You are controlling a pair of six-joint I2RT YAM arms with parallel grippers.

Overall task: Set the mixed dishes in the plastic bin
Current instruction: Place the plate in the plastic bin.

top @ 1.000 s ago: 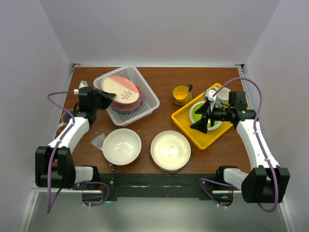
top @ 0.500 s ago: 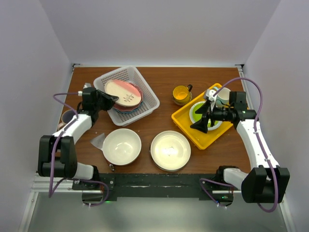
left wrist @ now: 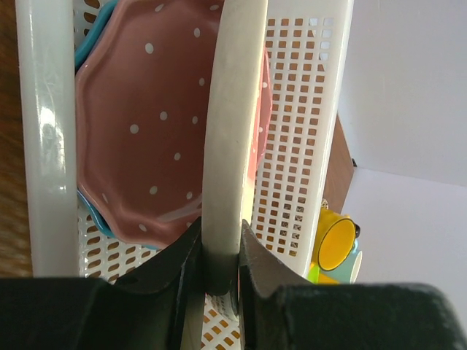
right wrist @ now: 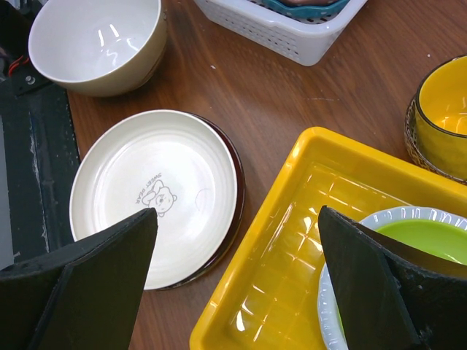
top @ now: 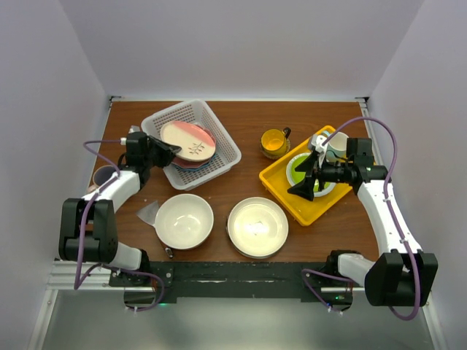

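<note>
Item: cream-pink plate (top: 188, 140) — pinched at its near rim by the left gripper (left wrist: 220, 255), jaws clamped on the edge.
Location: tilted inside the plastic bin (top: 228, 154), over the pink dotted plate (left wrist: 139, 146) and the blue plate (left wrist: 89, 210) beneath it; whether it rests on them cannot be told.
Handling, as judged: lower the held edge until the plate lies flat on the stack, then part the jaws — no drop from a tilt.
Right gripper (top: 306, 186): jaws wide apart, empty, above the yellow tray (top: 281, 188).
</note>
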